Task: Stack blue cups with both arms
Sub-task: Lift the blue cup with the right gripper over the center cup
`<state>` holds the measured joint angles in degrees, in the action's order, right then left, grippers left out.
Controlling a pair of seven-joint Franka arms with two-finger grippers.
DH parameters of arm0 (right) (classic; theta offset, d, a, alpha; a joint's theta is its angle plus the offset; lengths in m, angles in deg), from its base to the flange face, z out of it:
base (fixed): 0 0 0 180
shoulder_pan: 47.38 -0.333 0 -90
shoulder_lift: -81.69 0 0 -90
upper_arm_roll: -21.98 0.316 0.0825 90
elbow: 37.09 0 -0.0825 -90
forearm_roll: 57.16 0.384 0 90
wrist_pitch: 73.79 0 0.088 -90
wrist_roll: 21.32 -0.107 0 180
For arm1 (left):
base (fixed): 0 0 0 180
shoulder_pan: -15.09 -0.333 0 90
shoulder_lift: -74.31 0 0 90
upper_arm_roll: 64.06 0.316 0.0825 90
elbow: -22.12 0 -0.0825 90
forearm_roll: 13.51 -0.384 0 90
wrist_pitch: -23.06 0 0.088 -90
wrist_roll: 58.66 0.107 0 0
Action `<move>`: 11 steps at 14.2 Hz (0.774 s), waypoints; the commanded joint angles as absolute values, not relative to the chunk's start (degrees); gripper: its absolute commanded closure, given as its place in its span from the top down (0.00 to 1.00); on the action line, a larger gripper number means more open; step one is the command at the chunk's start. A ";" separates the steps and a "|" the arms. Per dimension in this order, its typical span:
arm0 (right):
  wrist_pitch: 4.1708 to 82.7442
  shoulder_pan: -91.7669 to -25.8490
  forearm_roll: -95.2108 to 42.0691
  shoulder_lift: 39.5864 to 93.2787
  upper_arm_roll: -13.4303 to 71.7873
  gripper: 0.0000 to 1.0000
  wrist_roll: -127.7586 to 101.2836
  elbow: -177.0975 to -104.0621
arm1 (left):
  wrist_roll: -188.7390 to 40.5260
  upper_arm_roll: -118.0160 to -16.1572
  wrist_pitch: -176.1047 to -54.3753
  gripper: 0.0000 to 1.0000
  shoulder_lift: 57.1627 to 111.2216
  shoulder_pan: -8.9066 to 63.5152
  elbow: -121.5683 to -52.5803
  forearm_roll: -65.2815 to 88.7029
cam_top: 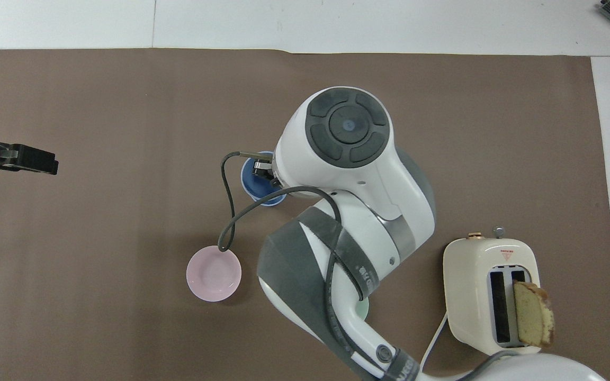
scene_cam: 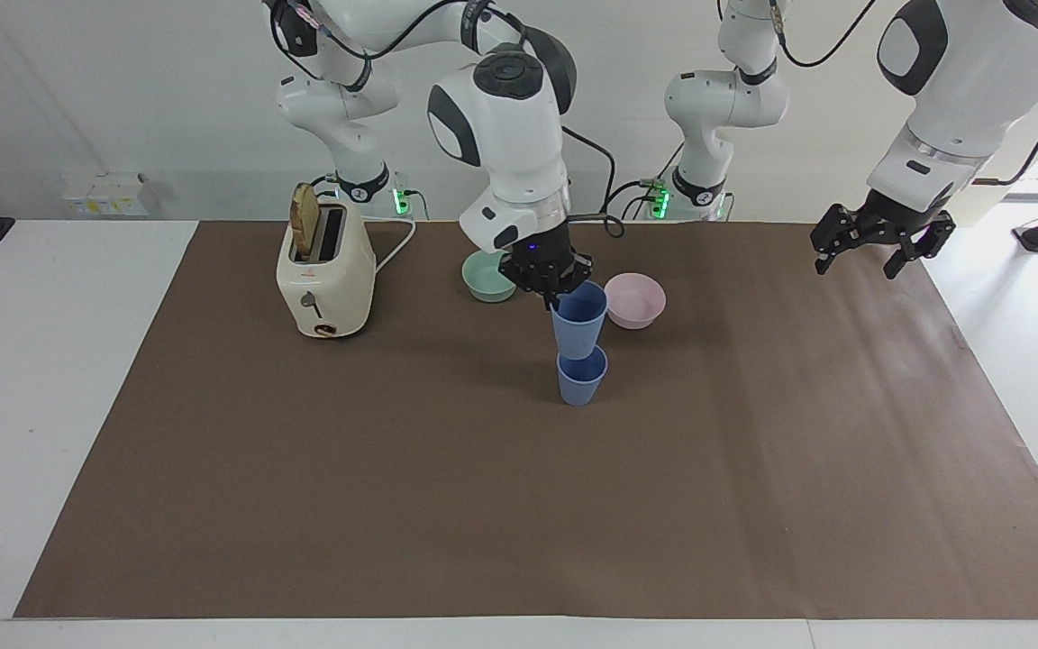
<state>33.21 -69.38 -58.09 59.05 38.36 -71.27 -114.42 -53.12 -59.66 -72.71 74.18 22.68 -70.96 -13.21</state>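
My right gripper (scene_cam: 548, 288) is shut on the rim of one blue cup (scene_cam: 578, 324) and holds it upright directly over the other blue cup (scene_cam: 581, 382), which stands mid-table. The held cup's base is at the standing cup's mouth. In the overhead view the right arm covers most of both; the held cup (cam_top: 256, 182) and the right gripper (cam_top: 260, 168) show at its edge. My left gripper (scene_cam: 852, 263) is open and empty, waiting raised over the mat's edge at the left arm's end; it also shows in the overhead view (cam_top: 40, 161).
A pink bowl (scene_cam: 636, 302) sits nearer to the robots than the cups, also in the overhead view (cam_top: 213, 273). A mint-green bowl (scene_cam: 486, 278) is beside it. A cream toaster (scene_cam: 325, 270) with a bread slice stands toward the right arm's end, also overhead (cam_top: 487, 296).
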 commanded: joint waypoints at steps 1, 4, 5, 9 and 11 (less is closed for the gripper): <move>33.35 -69.97 -59.36 56.91 38.06 0.00 -72.56 -112.59 | -52.51 -60.10 -71.95 1.00 74.31 21.94 -70.07 -14.04; 33.26 -69.54 -59.36 56.64 38.24 0.00 -72.48 -113.03 | -52.51 -60.10 -71.95 1.00 74.31 21.94 -70.07 -14.04; 33.26 -69.27 -59.27 56.64 38.24 0.00 -72.39 -113.03 | -52.51 -60.10 -71.95 1.00 74.31 21.94 -70.07 -14.04; 37.20 -69.44 -59.27 56.11 38.24 0.00 -72.56 -115.04 | -52.51 -60.10 -71.95 1.00 74.31 21.94 -70.07 -14.04; 37.57 -69.18 -59.36 55.93 38.24 0.00 -72.48 -115.05 | -52.51 -60.10 -71.95 1.00 74.31 21.94 -70.07 -14.04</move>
